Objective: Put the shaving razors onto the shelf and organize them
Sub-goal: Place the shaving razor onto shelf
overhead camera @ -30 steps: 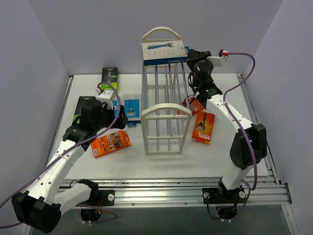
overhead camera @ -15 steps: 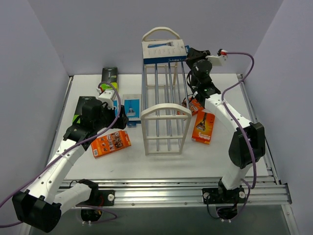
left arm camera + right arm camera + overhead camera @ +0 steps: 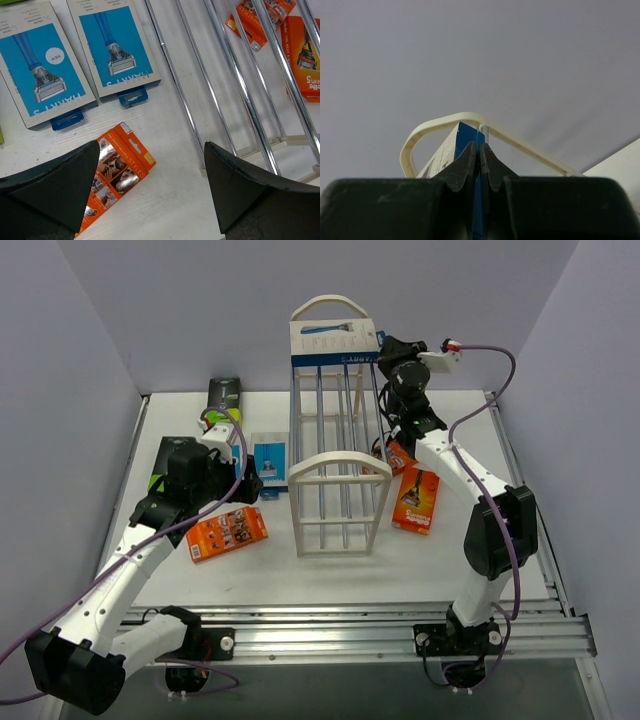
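The cream-white shelf (image 3: 335, 440) stands mid-table. My right gripper (image 3: 385, 352) is shut on the hang tab of a blue-and-white Harry's box (image 3: 335, 343), which lies flat across the shelf's top at the far end. In the right wrist view the fingers (image 3: 469, 160) pinch the blue edge of this box (image 3: 465, 131) under the shelf's arch (image 3: 427, 131). My left gripper (image 3: 245, 480) is open and empty, above an orange box (image 3: 117, 170) and near two Harry's boxes (image 3: 42, 65) (image 3: 117, 47). The orange box also shows in the top view (image 3: 227, 532).
A black-and-lime box (image 3: 224, 395) lies at the back left. Two orange boxes (image 3: 416, 498) (image 3: 400, 455) lie right of the shelf. The shelf's chrome bars (image 3: 240, 85) run close to my left gripper's right finger. Grey walls close in the table.
My right gripper has pushed the Harry's box slightly left and further onto the shelf top. The left arm has not moved.
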You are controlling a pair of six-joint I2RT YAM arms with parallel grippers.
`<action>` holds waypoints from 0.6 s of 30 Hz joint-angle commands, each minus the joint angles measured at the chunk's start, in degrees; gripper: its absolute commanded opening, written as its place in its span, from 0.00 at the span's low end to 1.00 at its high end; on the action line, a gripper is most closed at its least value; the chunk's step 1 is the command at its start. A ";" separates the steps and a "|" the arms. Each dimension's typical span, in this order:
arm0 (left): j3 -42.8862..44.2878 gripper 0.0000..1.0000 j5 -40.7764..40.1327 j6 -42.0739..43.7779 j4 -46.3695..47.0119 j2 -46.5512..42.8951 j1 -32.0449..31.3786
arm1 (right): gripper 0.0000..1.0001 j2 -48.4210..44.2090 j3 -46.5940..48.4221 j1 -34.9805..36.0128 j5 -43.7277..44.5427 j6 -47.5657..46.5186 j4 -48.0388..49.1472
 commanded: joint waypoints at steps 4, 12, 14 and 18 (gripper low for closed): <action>1.47 0.94 1.04 -0.36 2.84 -0.16 0.18 | 0.00 0.68 3.52 0.78 2.23 -1.39 4.05; 1.56 0.94 1.04 -0.36 2.84 0.11 -0.17 | 0.00 1.56 4.31 1.05 3.46 -1.57 4.66; 1.56 0.94 1.04 -0.36 2.84 0.20 -0.26 | 0.00 1.82 4.40 1.22 3.64 -1.48 4.84; 1.74 0.94 1.04 -0.36 2.84 0.28 -0.52 | 0.00 2.08 4.40 1.22 4.25 -1.48 5.19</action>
